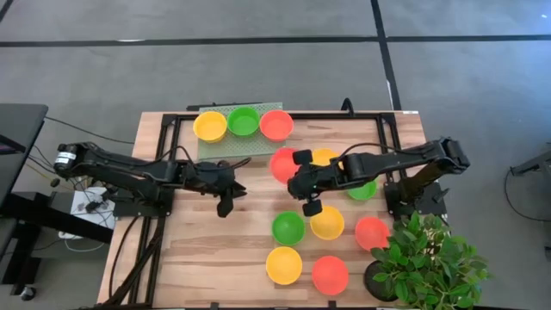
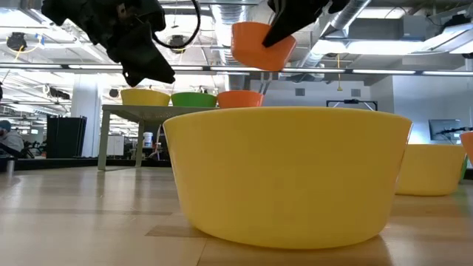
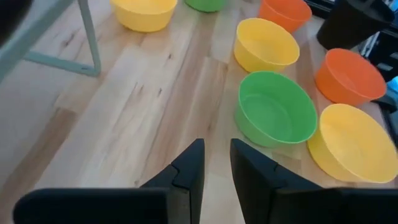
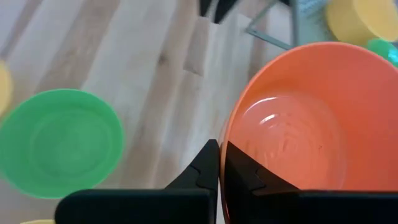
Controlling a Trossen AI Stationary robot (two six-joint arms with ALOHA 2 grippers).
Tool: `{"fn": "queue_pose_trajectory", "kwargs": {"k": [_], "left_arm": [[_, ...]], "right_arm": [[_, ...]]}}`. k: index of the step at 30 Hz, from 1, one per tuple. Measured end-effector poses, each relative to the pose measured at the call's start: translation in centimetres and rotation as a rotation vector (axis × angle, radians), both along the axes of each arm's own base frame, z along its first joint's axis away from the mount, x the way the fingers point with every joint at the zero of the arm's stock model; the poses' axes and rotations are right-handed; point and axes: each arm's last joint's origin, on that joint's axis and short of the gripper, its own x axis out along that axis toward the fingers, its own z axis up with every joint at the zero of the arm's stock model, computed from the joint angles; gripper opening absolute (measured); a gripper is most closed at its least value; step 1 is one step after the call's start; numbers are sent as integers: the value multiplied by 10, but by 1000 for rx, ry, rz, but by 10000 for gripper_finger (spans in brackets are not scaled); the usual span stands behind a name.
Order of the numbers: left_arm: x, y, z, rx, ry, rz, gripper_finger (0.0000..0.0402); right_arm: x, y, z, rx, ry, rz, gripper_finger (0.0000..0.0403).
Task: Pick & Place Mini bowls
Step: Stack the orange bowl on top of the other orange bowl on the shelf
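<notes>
Transport step, by my read: right gripper (image 1: 301, 175) is clamped shut on the rim of an orange-red bowl (image 1: 283, 164), wall pinched between the fingers, bowl held in the air above table centre (low view shows it hanging clear of the wood). Row of three bowls sits on a raised green stand (image 1: 225, 145) at 12 o'clock of the table (image 1: 207, 250): yellow (image 1: 210, 126), green (image 1: 244, 121), red (image 1: 275, 125). Carried bowl hovers just toward 5 o'clock from that red one.

Next move, prob: carry toward 12 o'clock, to the row on the stand, then let go. Needs care not to clip the red bowl already there; stand looks nearly full, so exact drop spot unclear.

Left gripper (image 1: 225, 202) hangs at 9 o'clock of centre, fingers slightly apart, nothing between them. Idle, or lining up for its next pick, can't say which.

Count (high view), 11 bowls total:
- red/orange-red: 4 (1 in row, 1 in grip, 2 near 5 o'clock (image 1: 371, 232) (image 1: 330, 275))
- yellow: 4 (1 in row, 1 partly under right arm (image 1: 325, 157), 2 toward 6 o'clock (image 1: 327, 223) (image 1: 284, 264))
- green: 3 (1 in row, 1 under right arm (image 1: 362, 189), 1 at 6 o'clock of centre (image 1: 287, 227))

Potted plant (image 1: 426, 263) stands at 4 o'clock corner, not part of the job.
</notes>
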Motion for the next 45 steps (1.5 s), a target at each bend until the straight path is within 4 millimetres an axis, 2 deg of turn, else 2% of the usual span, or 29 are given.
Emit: {"fn": "queue_pose_trajectory", "kwargs": {"k": [6,13,16,22,27,34,37,45], "left_arm": [[-11,-4,16,48,-84,0,78],[-41,-6,50,147,-273,29,78],[-54,-7,60,183,-345,27,78],[-64,-10,48,196,-381,-3,78],[-64,-9,50,189,-418,8,78],[-63,-9,54,190,-454,11,78],[-62,-9,56,218,-469,6,78],[-59,-9,55,227,-468,11,78]], "right_arm": [[-3,-14,6,2,-16,-43,5],[-12,-30,16,2,-33,-88,2],[-20,-37,17,58,-29,-113,1],[-27,-51,-10,151,-104,-97,1],[-27,-63,-12,149,-160,-135,4],[-15,-88,9,95,-338,-160,4],[-6,-100,13,90,-358,-171,2],[30,-130,4,62,-149,-154,2]]}}
